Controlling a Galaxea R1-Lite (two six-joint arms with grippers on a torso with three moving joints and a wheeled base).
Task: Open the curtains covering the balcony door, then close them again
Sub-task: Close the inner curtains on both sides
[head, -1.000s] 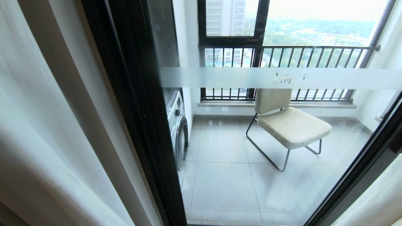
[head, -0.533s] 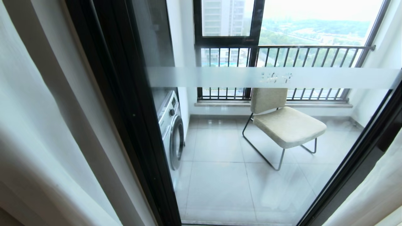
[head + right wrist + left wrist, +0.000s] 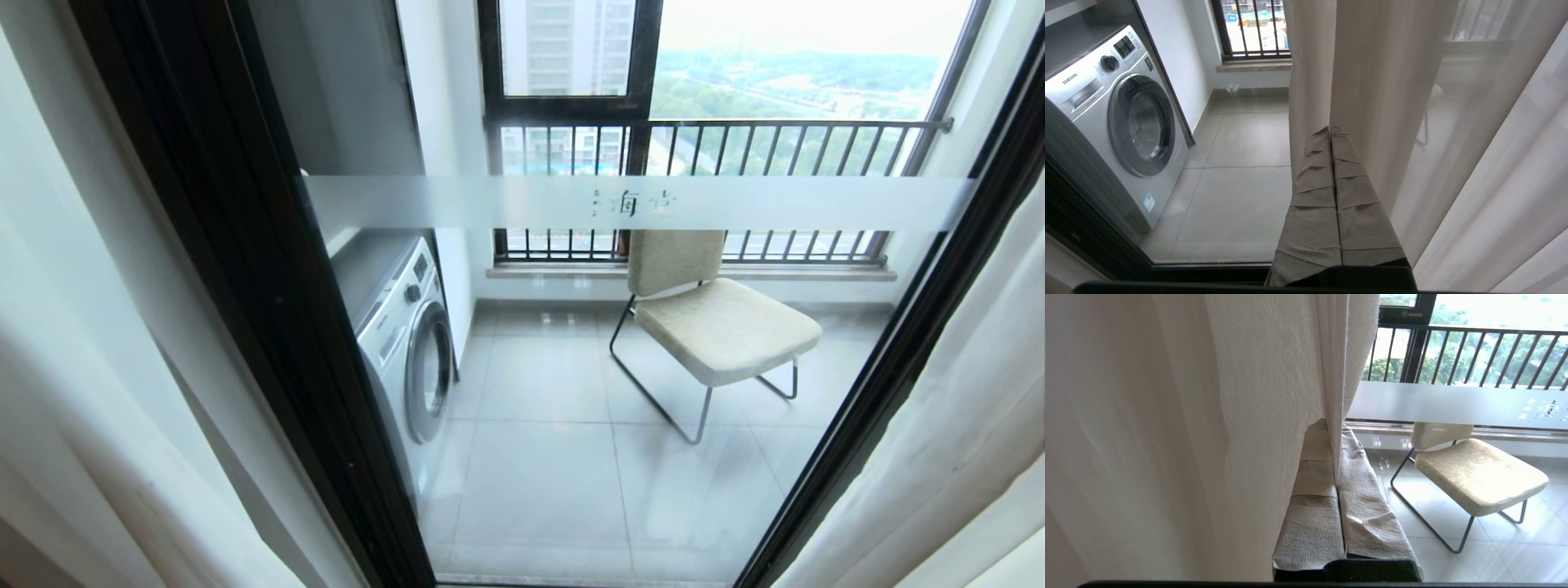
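The balcony door [image 3: 245, 286] fills the head view, clear glass in a black frame with a frosted band [image 3: 775, 202] across it. The cream curtains hang drawn aside, one panel [image 3: 98, 367] on the left and one [image 3: 939, 457] on the right. Neither gripper shows in the head view. In the left wrist view my left gripper [image 3: 1333, 430] is shut on the edge of the woven curtain [image 3: 1249, 396], which runs down between its taped fingers. My right gripper [image 3: 1330, 130] is shut on nothing, its tips just in front of a curtain fold [image 3: 1380, 81].
Behind the glass stand a silver washing machine [image 3: 404, 343] on the left and a beige chair [image 3: 718, 327] on thin metal legs in the middle. A black-framed window with railing bars [image 3: 735, 139] closes the balcony's far side.
The whole head view has slid left, so the camera has moved right. More of the right curtain and the washing machine shows now, less of the left curtain.
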